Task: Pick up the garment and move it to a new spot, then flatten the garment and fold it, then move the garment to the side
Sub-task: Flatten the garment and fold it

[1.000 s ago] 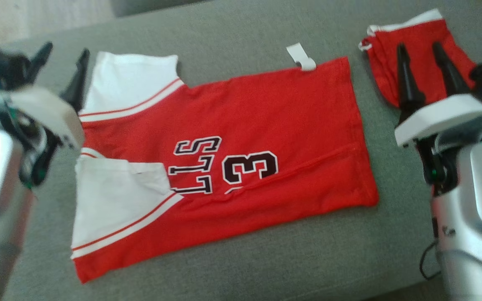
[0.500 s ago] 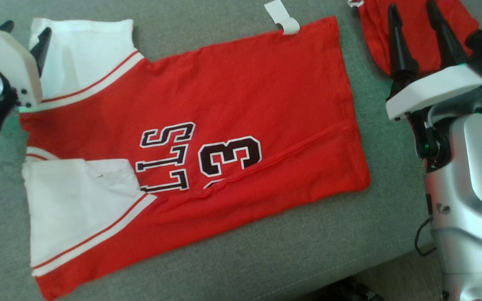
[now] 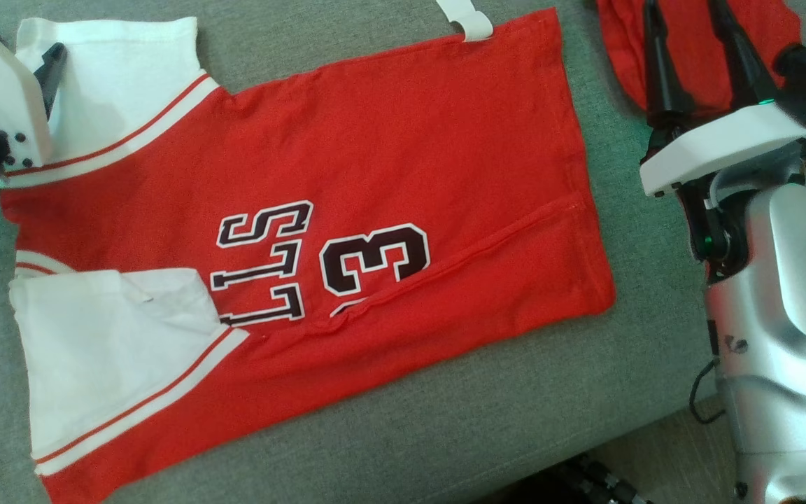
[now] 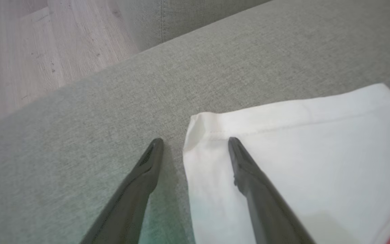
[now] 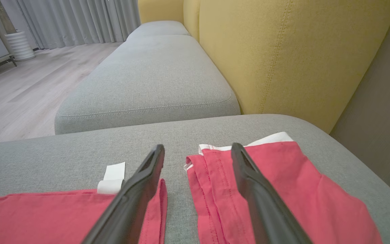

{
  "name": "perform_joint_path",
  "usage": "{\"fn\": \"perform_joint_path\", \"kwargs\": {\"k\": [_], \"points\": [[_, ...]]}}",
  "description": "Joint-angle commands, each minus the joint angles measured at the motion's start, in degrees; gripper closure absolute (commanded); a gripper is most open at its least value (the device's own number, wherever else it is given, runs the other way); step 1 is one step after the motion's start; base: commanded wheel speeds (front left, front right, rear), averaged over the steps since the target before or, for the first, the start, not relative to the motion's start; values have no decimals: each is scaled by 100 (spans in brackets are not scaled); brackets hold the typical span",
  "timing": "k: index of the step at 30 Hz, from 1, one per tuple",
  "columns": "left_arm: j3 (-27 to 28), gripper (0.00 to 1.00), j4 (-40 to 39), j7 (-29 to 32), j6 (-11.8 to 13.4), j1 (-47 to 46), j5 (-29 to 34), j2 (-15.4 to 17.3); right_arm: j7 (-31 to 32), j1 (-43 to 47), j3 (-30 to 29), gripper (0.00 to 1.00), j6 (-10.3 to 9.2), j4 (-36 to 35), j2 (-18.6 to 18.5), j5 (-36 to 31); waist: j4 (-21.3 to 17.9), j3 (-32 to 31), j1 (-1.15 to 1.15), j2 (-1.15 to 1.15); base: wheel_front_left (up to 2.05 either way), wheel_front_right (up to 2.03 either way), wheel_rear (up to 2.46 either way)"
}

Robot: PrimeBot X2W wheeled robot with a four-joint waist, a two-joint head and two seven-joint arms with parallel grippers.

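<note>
Jersey: the red jersey (image 3: 375, 175) lies with its near side folded in over its front, sleeves to the robot's left, hem to its right, with black lettering and a big 3 facing up.
Cushion: the grey cushion (image 3: 445, 420) sits directly under the jersey and shows bare on every side of it.
Sleeves: both are white with red and white trim. The far sleeve (image 4: 300, 152) lies smooth, and the near sleeve (image 3: 109, 350) is folded in over the jersey, its cuff toward the far side.
Fold: the edge of the folded-over near side runs from the jersey's print out to its hem.
Tag: a small white tag (image 3: 466, 17) pokes out at the jersey's far edge, close to the hem corner.
Left gripper: the left gripper (image 4: 195, 140) is at the jersey's far sleeve, fingers spread wide and gripping nothing. One finger is over the white cloth, the other just off the sleeve's outer edge above bare grey. Whether it touches the cloth, I cannot tell.
Right gripper: the right gripper (image 5: 197, 146) is just past the jersey's hem, also wide apart and empty.
Second piece: a folded red piece with white edging (image 5: 283, 189) lies just beyond the jersey's hem, a grey strip between them. In the wrist view that strip lines up with the right gripper's gap.
Backrest: a yellow backrest (image 5: 283, 51) rises beyond the jersey's hem end.
</note>
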Motion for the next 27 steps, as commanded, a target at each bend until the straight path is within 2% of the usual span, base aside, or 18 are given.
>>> {"fn": "perform_joint_path", "kwargs": {"k": [1,2,3,4,8,14,15,21,27], "points": [[-30,0,-116,181,9,-141,-179,275,-38,-155,41,0,21,-162,55,-58,7,2,0,0,0,0,0],[-106,29,-158,253,9,-134,-281,287,-33,-169,34,0,21,-151,56,-68,10,3,0,0,0,0,0],[-162,86,-196,305,9,-133,-385,304,-30,-180,26,0,21,-143,56,-77,16,4,0,0,0,0,0],[-204,100,-230,329,9,-140,-477,323,-29,-189,15,0,21,-134,57,-89,24,3,0,0,0,0,0],[-255,100,-263,97,9,-191,-680,348,-16,-202,-20,0,21,-71,36,-137,92,-57,0,0,0,0,0],[-286,100,-319,-822,9,-215,-657,192,80,-271,-23,0,21,80,-134,-107,342,-281,0,0,0,0,0],[-286,100,-319,-822,9,-215,-657,192,80,-271,-23,0,21,80,-134,-107,342,-281,0,0,0,0,0],[-414,100,-658,-1651,9,-91,-575,-53,396,-376,143,0,21,455,-508,24,796,-556,0,0,0,0,0],[-594,100,-1241,-1943,11,192,-507,-122,801,-510,398,0,21,1157,-916,214,1195,-701,0,0,0,0,0]]}}
